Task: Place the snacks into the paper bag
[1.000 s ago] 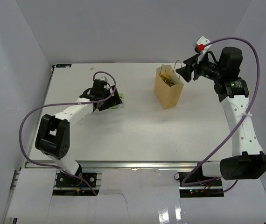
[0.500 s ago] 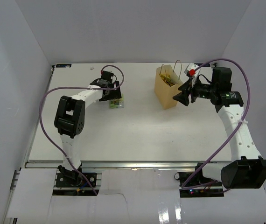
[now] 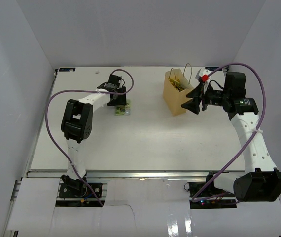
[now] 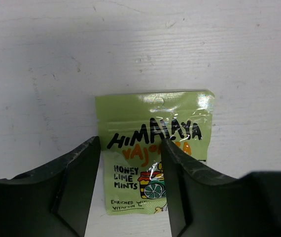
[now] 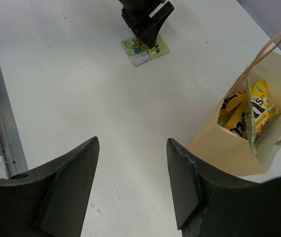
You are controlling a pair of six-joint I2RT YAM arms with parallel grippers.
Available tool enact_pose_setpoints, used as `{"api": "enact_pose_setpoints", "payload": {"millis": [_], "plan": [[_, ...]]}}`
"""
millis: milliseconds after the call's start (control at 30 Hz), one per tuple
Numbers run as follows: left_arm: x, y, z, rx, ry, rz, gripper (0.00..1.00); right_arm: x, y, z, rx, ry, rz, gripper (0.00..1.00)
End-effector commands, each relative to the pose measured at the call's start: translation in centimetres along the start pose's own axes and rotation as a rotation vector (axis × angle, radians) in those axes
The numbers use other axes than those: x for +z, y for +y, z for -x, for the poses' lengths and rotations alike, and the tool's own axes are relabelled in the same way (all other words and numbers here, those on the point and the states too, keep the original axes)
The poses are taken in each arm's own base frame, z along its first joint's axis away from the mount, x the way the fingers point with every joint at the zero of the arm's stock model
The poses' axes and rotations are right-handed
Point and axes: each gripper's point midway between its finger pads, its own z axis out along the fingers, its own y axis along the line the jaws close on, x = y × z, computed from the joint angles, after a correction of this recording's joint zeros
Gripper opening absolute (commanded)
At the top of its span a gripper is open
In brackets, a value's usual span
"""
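One green pouch (image 4: 150,118) beneath left pincer (image 4: 129,143)

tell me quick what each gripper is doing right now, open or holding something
Left gripper: open, jaws astride the green mint pouch, no grip on it yet.
Right gripper: open, empty, beside the paper bag.

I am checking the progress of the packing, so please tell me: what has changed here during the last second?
The left gripper came down over the green mint pouch and narrowed its jaws over it, not yet gripping. The right gripper came down from the paper bag's top to beside it. Bag and pouch stayed put.
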Motion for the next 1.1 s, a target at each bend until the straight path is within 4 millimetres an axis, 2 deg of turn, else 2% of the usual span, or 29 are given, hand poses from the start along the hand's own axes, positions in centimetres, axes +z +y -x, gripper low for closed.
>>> {"api": "enact_pose_setpoints", "payload": {"millis": [0, 33, 100, 233, 267, 333, 367, 433, 467, 500, 533, 600, 633, 667, 733, 767, 800, 833, 867, 900, 933, 967, 1000, 1033, 1067], "plan": [[0.8, 0.1, -3.2, 0.030, 0.108, -0.035, 0.60, -0.2, 2.3, 0.9, 0.008, -0.048, 0.109, 0.64], [0.8, -0.2, -3.5, 0.030, 0.114, -0.050, 0.55, -0.3, 3.4, 1.3, 0.017, -0.066, 0.158, 0.64], [0.7, -0.8, -4.0, 0.019, 0.124, -0.087, 0.45, -0.4, 4.3, 1.7, 0.002, -0.081, 0.193, 0.64], [-0.5, -2.9, -5.0, -0.011, 0.139, -0.218, 0.32, -0.2, 5.8, 2.0, -0.009, -0.084, 0.253, 0.65], [-1.3, -3.4, -4.7, -0.028, 0.126, -0.246, 0.29, -0.2, 6.3, 1.7, 0.007, -0.074, 0.270, 0.65], [-1.9, -4.1, -5.6, -0.050, 0.135, -0.301, 0.24, 0.3, 7.4, 1.5, 0.005, -0.064, 0.311, 0.65], [-3.0, -5.0, -5.5, -0.062, 0.133, -0.356, 0.23, 0.5, 8.0, 1.2, 0.013, -0.053, 0.326, 0.65], [-3.9, -5.8, -6.8, -0.100, 0.151, -0.423, 0.19, 1.5, 9.5, 0.2, 0.024, -0.012, 0.369, 0.65], [-4.8, -6.3, -6.2, -0.108, 0.118, -0.456, 0.18, 2.0, 10.1, -0.3, 0.029, 0.009, 0.381, 0.64], [-5.0, -6.3, -7.8, -0.141, 0.152, -0.465, 0.18, 2.9, 11.2, -0.4, 0.012, 0.023, 0.414, 0.64], [-5.4, -6.5, -8.2, -0.153, 0.155, -0.486, 0.17, 3.7, 11.4, -2.1, 0.059, 0.086, 0.394, 0.64], [-6.6, -7.3, -8.3, -0.175, 0.151, -0.549, 0.16, 5.4, 12.0, -3.2, 0.062, 0.128, 0.388, 0.64], [-6.8, -7.4, -9.5, -0.213, 0.183, -0.558, 0.16, 6.3, 11.5, -5.2, 0.125, 0.195, 0.345, 0.63], [-7.1, -7.6, -9.8, -0.230, 0.194, -0.576, 0.15, 6.8, 11.5, -5.9, 0.125, 0.220, 0.334, 0.63], [-7.5, -8.1, -10.8, -0.276, 0.240, -0.609, 0.15, 8.5, 11.9, -7.6, 0.068, 0.298, 0.313, 0.63], [-7.7, -8.3, -11.1, -0.289, 0.259, -0.621, 0.15, 9.4, 13.4, -8.6, 0.011, 0.333, 0.338, 0.64], [-7.9, -8.6, -11.4, -0.301, 0.281, -0.640, 0.14, 10.1, 13.6, -9.3, -0.035, 0.355, 0.326, 0.66], [-7.9, -8.8, -11.9, -0.325, 0.305, -0.642, 0.14, 11.3, 12.5, -10.1, -0.114, 0.389, 0.245, 0.67], [-8.0, -8.8, -12.0, -0.334, 0.316, -0.645, 0.14, 12.2, 14.1, -11.4, -0.194, 0.419, 0.258, 0.68], [-8.0, -9.0, -12.2, -0.338, 0.327, -0.647, 0.14, 13.5, 12.5, -11.2, -0.281, 0.413, 0.139, 0.70], [-8.1, -9.1, -12.2, -0.346, 0.332, -0.648, 0.14, 14.3, 12.6, -11.2, -0.331, 0.400, 0.100, 0.71], [-8.2, -9.1, -12.4, -0.352, 0.341, -0.646, 0.14, 14.9, 14.1, -12.6, -0.397, 0.408, 0.103, 0.71], [-8.3, -9.2, -12.5, -0.356, 0.348, -0.647, 0.13, 15.3, 13.3, -12.7, -0.454, 0.408, 0.031, 0.72], [-8.4, -9.3, -12.5, -0.361, 0.354, -0.649, 0.13, 15.9, 13.7, -12.7, -0.499, 0.384, 0.017, 0.73], [-8.5, -9.3, -12.6, -0.367, 0.364, -0.648, 0.13, 17.1, 14.9, -11.5, -0.554, 0.309, 0.023, 0.73]]}}
